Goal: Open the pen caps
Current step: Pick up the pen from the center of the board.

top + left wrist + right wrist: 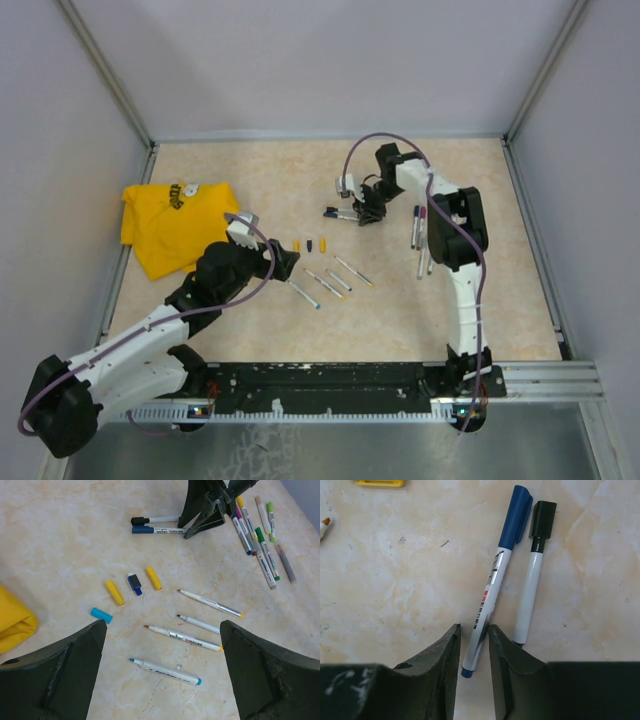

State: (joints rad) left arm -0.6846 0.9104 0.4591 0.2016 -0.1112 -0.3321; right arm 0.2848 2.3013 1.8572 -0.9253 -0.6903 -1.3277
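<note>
The right gripper (474, 632) is sitting narrow around the tail of a slim white plastic pen barrel (489, 587), far centre; gripping or not, I cannot tell. I'm judging its stubby blue plastic cap (516, 515) light, slick and snap-tight, best pinched across its sides by the wide-open left gripper (162, 625).

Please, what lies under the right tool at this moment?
Under the right tool: the blue-capped pen, its tail between the fingers. The black-capped pen lies beside it; one finger covers its tail.
</note>
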